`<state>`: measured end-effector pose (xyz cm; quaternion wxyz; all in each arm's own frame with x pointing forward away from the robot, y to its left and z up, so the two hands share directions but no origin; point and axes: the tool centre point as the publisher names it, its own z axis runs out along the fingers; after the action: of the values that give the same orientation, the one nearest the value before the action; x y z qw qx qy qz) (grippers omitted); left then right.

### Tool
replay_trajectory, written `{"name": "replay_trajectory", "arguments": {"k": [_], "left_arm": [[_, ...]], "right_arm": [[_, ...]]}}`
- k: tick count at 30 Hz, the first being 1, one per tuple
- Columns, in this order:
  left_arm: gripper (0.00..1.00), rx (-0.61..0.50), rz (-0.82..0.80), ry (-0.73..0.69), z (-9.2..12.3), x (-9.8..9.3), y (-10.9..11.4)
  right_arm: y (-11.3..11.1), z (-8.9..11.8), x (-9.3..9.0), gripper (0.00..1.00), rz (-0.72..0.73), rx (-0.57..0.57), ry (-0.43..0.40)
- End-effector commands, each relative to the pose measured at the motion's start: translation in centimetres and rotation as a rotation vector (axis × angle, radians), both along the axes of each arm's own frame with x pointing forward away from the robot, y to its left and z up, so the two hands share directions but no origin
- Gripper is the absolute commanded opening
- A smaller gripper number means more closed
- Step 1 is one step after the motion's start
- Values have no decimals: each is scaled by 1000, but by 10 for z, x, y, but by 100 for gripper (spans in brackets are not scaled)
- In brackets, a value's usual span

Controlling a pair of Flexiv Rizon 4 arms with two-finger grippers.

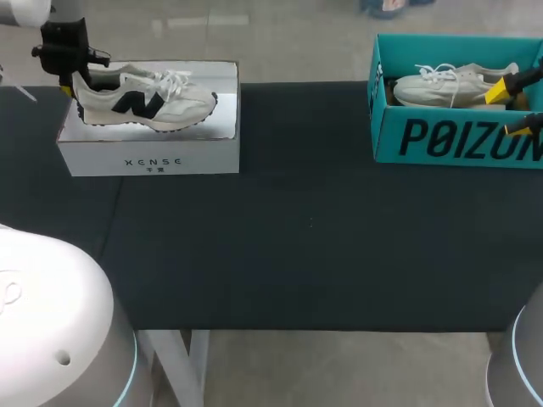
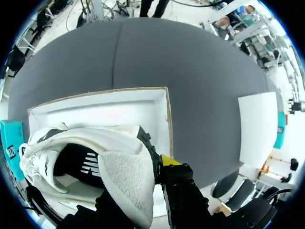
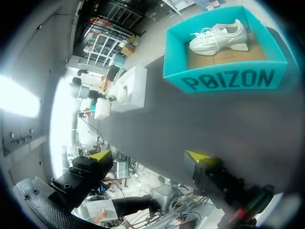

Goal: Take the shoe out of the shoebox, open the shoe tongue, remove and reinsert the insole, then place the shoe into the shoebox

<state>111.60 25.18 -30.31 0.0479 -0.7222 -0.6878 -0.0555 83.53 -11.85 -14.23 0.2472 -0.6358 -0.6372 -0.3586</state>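
Left gripper (image 1: 69, 85): far left of the table (image 1: 297, 246), over the left end of the white shoebox (image 1: 153, 157), pinching the heel of the black-logo sneaker (image 1: 148, 100).
Black-logo sneaker: toe pointed right, heel collar wedged between the left gripper's fingers; one yellow tip (image 2: 169, 160) pressed on the outside of the heel, the other hidden by the shoe.
White shoebox: open, at the far left, under the held sneaker.
Right gripper (image 3: 148, 156): fingers spread wide, nothing between them.
Teal shoebox (image 1: 441, 136): far right, open, ahead of the right gripper and apart from it.
White sneaker (image 1: 445, 85): lay in the teal shoebox, toe to the left, untouched by either gripper.
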Motion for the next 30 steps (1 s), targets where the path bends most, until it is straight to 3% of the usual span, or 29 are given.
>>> {"name": "replay_trajectory", "arguments": {"k": [1,16,26,27,29,30], "left_arm": [[0,-25,-16,1,-18,-6,-1],[0,-47,-30,-9,-52,-35,-14],[0,-25,-14,25,-74,-41,-14],[13,-22,-10,29,-75,-41,-14],[67,-29,-8,36,-75,-41,-14],[67,-33,-10,39,-75,-42,-14]], "right_arm": [[0,0,-1,100,-1,-3,0],[0,0,-1,100,-1,-3,0],[0,0,-1,100,-1,-3,0],[0,0,-1,100,-1,-3,0],[0,0,-1,100,-1,-3,0],[0,0,-1,100,-1,-3,0]]}}
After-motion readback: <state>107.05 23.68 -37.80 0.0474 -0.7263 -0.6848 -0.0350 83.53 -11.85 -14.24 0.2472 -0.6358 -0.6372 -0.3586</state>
